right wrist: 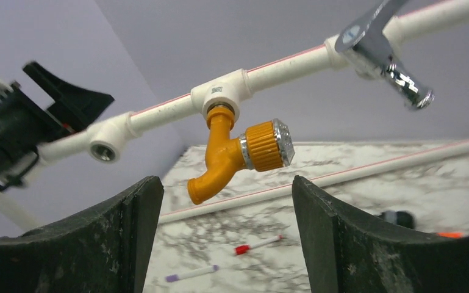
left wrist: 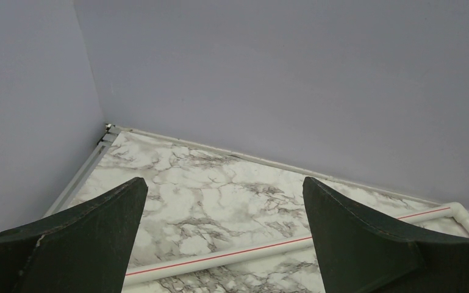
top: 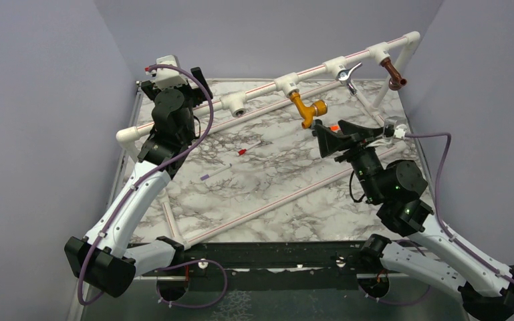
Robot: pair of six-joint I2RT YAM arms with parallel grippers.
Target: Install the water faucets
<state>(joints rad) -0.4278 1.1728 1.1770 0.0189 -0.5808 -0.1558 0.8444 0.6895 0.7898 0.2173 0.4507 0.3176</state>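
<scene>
A raised white pipe [top: 307,72] crosses the back of the table. Three water faucets hang from its tees: a mustard-yellow one [top: 307,108] [right wrist: 235,152], a chrome lever one [top: 349,75] [right wrist: 381,52] and a copper-brown one [top: 394,73]. One tee [top: 237,105] [right wrist: 103,149] near the left end has an open socket. A black, orange-tipped faucet [top: 334,127] [right wrist: 397,218] lies on the marble by my right gripper. My right gripper [top: 337,136] [right wrist: 225,183] is open and empty, just below the yellow faucet. At the back left corner my left gripper [top: 174,83] [left wrist: 222,183] is wide open and holds nothing.
A white red-tipped stick [top: 244,151] [right wrist: 257,246] and a purple-tipped one [top: 214,174] [right wrist: 190,273] lie mid-table. Low white pipes [top: 274,200] [left wrist: 219,259] run along the marble top. Purple walls close in at the left, back and right.
</scene>
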